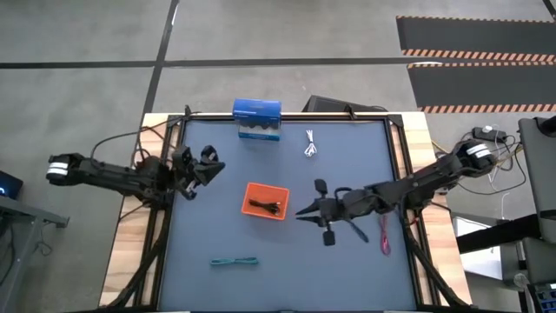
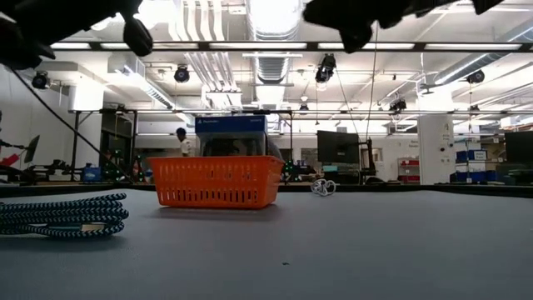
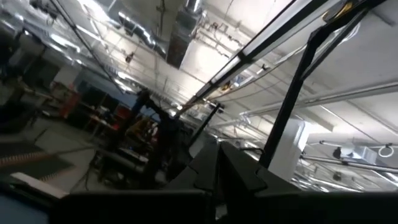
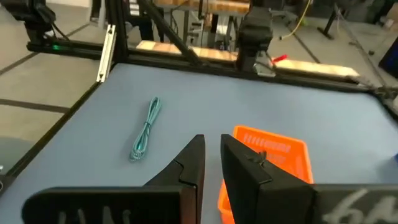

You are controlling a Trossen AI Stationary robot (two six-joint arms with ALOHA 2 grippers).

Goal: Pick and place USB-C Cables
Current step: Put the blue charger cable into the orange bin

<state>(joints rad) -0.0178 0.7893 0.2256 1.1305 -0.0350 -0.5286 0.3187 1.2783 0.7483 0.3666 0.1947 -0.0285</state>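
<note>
The orange tray [image 1: 265,202] sits mid-table with the black cable [image 1: 268,207] lying inside it. The white cable [image 1: 311,146] lies near the far edge. The teal cable [image 1: 234,261] lies near the near edge and also shows in the right wrist view [image 4: 146,129] and the low view [image 2: 58,217]. The red cable [image 1: 384,239] lies under my right arm. My right gripper [image 1: 301,211] hovers just right of the tray, shut and empty; its wrist view [image 4: 212,155] shows a thin slit between the fingers. My left gripper [image 1: 207,165] is moving at the table's left, tipped upward, shut.
A blue box [image 1: 257,119] stands at the far edge, behind the tray [image 2: 216,182] in the low view. The black table frame [image 1: 395,156] runs along the sides. Bare mat lies between the tray and the teal cable. A person [image 2: 181,142] stands far off in the room.
</note>
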